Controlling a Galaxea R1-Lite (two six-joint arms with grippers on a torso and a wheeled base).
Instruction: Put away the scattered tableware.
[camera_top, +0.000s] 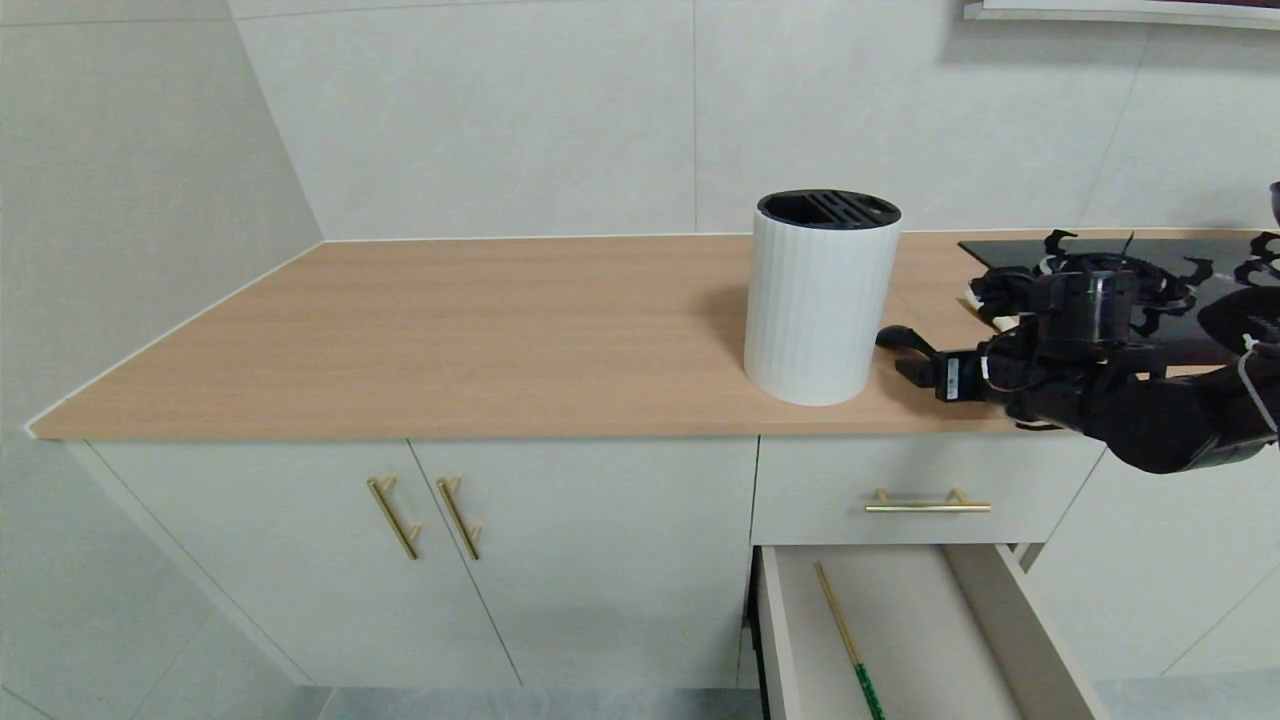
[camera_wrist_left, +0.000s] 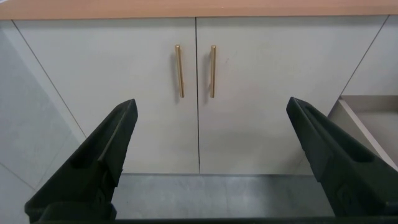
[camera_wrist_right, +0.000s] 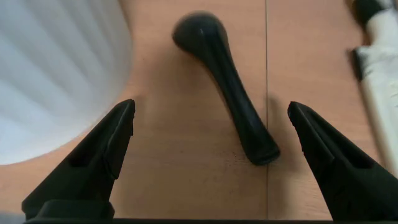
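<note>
Black spoon (camera_wrist_right: 224, 74): rounded bowl, slim neck, flared handle end, flat on countertop (camera_top: 500, 330). Right gripper (camera_wrist_right: 210, 104) spread wide, pointed at it.

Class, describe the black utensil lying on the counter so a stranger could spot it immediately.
On the wooden countertop stands a white ribbed holder. Flat beside its base, on the stove side, lies the black utensil. Unlike the tall white holder, it is all black with a rounded head.

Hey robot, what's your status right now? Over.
Right gripper open above black spoon on countertop. Left gripper open, facing cabinet doors. White holder close beside spoon.
</note>
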